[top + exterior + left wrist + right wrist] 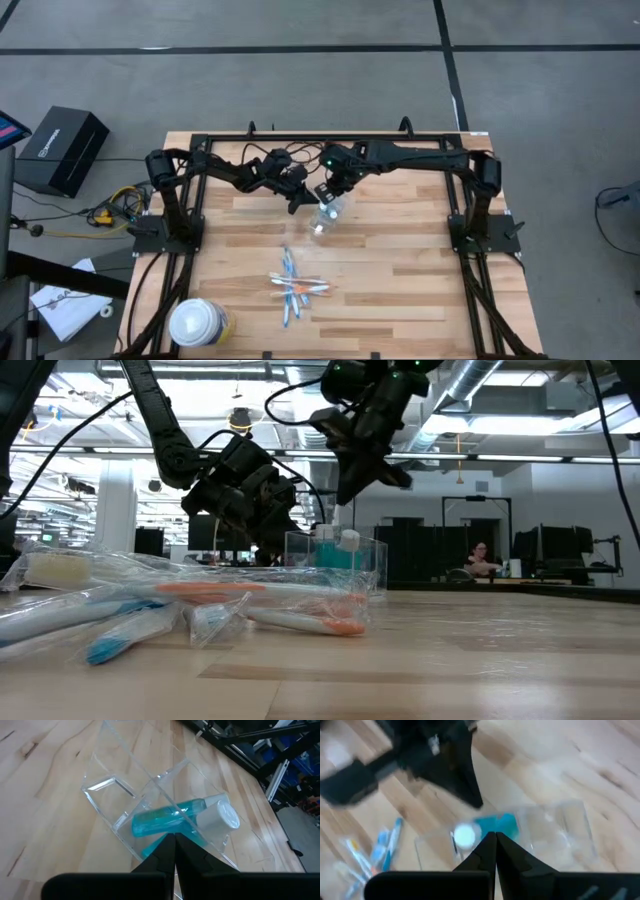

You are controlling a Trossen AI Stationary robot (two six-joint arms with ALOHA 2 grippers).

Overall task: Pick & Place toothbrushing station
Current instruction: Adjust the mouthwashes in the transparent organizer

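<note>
Wooden planks make up the table [400,300], and nearest the low camera lies a loose heap of wrapped toothbrushes [150,605], blue, white and orange, their film wrappers crinkled; from above the heap [297,287] sits near the middle of the table toward its front edge. At the front left corner stands a large round white-topped container [198,323], well apart from the brushes.

Farther back stands a clear plastic box [328,213] with inner dividers, holding a blue tube with a white cap [180,815]. Both grippers hang close over it. The left gripper [297,203] has its two fingers pressed together, holding nothing, its tips just beside the box's left side; in its wrist view the closed tips [171,840] point at the wall of the compartment with the tube. The right gripper [328,192] is likewise closed and empty, poised just above the box's back edge; its wrist view shows the tips [491,839] right over the white cap [464,835] and blue tube.

Beyond the table a grey floor carries dark tape lines and a black case [62,148] at left. Across the room, under exposed ducts, a person [478,560] sits at a desk among monitors.
</note>
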